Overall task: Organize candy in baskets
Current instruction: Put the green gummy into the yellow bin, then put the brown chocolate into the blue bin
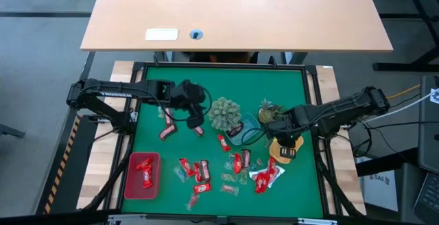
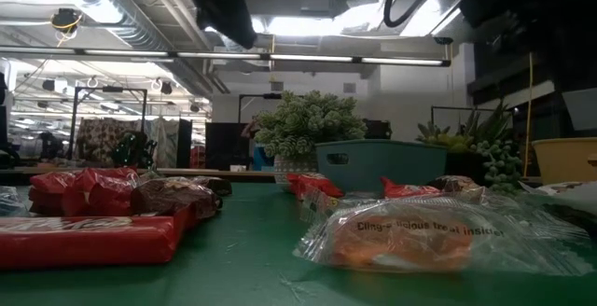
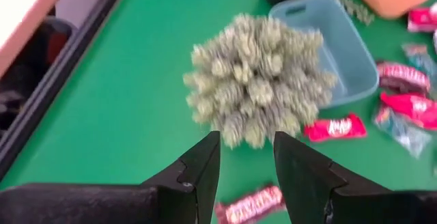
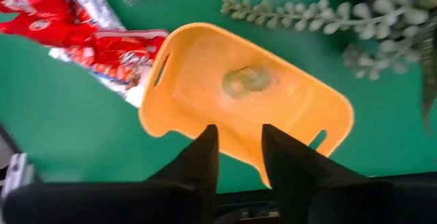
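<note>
Candy (image 1: 236, 162) mostly unsorted: red and brown wrapped pieces lie scattered over the green table (image 1: 288, 88) in the lower centre of the high view. Red basket (image 1: 141, 178), lower left, holds a couple of red pieces. Yellow basket (image 4: 259, 94), centre right in the high view, holds one small greenish sweet (image 4: 246, 80). Blue basket (image 3: 338, 46) holds a wrapped piece. Right pincer (image 4: 239, 145) hangs right over the yellow basket, fingers slightly parted, nothing between them. Left pincer (image 3: 246, 159) hovers upper centre-left near a spiky plant ornament (image 3: 259, 80), fingers apart, empty. Judgement: early stage, most of the sorting left.
</note>
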Motion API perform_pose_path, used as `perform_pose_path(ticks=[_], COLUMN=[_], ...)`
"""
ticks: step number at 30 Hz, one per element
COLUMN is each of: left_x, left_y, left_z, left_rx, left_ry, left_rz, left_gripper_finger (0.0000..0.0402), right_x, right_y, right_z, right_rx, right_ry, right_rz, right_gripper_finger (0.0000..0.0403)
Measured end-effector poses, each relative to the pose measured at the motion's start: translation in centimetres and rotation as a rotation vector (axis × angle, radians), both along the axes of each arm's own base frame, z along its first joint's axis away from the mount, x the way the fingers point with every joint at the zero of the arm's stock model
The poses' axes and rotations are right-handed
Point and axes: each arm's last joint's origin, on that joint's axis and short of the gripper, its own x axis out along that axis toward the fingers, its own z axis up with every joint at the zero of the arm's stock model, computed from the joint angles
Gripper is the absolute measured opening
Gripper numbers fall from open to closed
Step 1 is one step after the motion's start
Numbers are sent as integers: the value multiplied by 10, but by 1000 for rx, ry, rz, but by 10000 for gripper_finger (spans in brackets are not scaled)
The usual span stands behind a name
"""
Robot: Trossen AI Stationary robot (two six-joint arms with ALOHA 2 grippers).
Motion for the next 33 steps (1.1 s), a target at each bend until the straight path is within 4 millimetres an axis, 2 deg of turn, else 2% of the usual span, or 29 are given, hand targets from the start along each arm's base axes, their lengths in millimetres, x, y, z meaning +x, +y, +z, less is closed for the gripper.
perform_pose_path(ticks=[6, 12, 21, 26, 33], left_x=[-3, -7, -12, -3, 6], left_y=[-10, -21, -22, -22, -25], left_z=[-8, -30, -52, -68, -106], left_rx=[-4, -7, -32, 35, 85], left_ry=[54, 115, 177, 198, 294], left_rz=[-39, -76, -37, -141, -383], left_gripper_finger=[132, 137, 207, 231, 225], right_x=[0, 0, 0, 0, 1], right_y=[-1, -1, -1, -1, -1], right_z=[0, 0, 0, 0, 0], right_rx=[-24, -24, -24, -24, -24], right_ry=[-6, -7, -7, -8, -8], right_rz=[0, 0, -1, 0, 0], right_gripper_finger=[158, 165, 166, 166, 166])
